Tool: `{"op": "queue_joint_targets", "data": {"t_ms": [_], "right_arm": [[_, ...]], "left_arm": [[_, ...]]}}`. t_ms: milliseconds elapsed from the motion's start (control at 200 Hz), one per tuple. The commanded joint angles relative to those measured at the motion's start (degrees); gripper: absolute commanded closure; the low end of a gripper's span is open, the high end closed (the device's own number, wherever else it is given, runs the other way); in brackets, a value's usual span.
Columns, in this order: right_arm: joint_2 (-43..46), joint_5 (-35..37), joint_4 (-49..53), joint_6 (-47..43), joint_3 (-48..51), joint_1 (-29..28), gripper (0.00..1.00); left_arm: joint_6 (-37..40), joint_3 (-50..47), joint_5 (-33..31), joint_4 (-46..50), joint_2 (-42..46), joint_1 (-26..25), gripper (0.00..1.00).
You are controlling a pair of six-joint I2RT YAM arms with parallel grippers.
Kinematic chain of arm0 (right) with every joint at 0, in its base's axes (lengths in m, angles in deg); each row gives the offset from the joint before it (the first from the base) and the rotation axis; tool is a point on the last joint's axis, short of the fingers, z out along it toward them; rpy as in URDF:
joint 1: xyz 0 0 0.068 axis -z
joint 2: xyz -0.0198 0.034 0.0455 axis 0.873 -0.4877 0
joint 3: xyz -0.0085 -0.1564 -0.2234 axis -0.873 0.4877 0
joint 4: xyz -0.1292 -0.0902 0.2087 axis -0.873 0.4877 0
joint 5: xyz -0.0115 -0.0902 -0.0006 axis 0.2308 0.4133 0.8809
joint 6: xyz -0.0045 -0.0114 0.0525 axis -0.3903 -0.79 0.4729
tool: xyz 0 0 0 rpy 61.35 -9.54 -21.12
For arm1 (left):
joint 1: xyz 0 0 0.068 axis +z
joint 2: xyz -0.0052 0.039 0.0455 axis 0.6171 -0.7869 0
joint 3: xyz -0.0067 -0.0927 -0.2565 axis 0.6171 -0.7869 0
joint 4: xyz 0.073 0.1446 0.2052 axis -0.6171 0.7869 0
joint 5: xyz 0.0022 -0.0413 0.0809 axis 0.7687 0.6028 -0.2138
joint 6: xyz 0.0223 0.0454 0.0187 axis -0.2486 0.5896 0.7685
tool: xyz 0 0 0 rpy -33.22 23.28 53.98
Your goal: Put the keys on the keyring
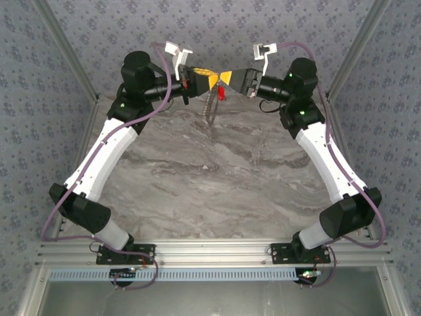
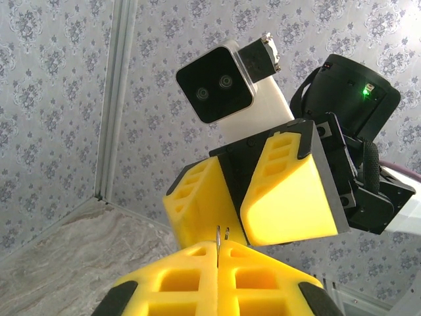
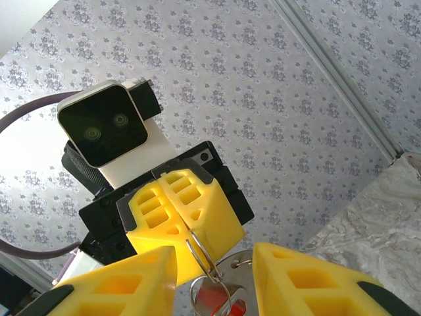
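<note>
Both grippers meet high over the far end of the table. My left gripper (image 1: 205, 79) is shut on the keyring (image 1: 210, 108), a thin grey loop that hangs down from its yellow fingertips. In the left wrist view a sliver of the keyring's wire (image 2: 217, 242) pokes out between the closed pads of my left gripper (image 2: 218, 255). The red key (image 1: 222, 94) dangles beside the loop. In the right wrist view the keyring (image 3: 199, 250) runs down to a small ring, a silvery plate (image 3: 266, 273) and the red key (image 3: 220, 304). They hang between the parted fingers of my right gripper (image 3: 214, 258), which is open.
The grey marbled tabletop (image 1: 210, 171) lies well below both grippers. Patterned walls and slanted aluminium posts (image 1: 62, 46) close in the back and sides. A metal rail (image 1: 210, 250) carries the arm bases at the near edge.
</note>
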Motion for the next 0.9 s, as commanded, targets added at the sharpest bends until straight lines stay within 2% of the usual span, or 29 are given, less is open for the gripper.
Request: {"op": "queue_joint_targets", "data": {"t_ms": [0, 290, 595, 719, 894], "right_arm": [[-0.6, -0.7, -2.4, 0.8, -1.7, -0.6, 0.64], [-1.0, -1.0, -2.9, 1.3, -2.1, -1.2, 0.80], [0.2, -1.9, -2.8, 1.5, 0.0, -1.3, 0.80], [0.9, -1.4, -2.6, 1.5, 1.1, -1.2, 0.74], [1.0, -1.0, -3.2, 2.0, 1.2, -1.2, 0.78]], "left_arm": [[-0.9, -0.3, 0.3, -3.7, 1.6, 0.0, 1.00], [-1.6, -0.8, 0.3, -4.5, 1.7, 0.0, 1.00], [-1.3, -1.1, -0.2, -4.7, 2.2, 0.1, 1.00], [-1.2, -1.1, -0.1, -4.7, 2.2, 0.2, 1.00], [-1.5, -1.5, -0.1, -4.9, 2.3, 0.2, 1.00]]}}
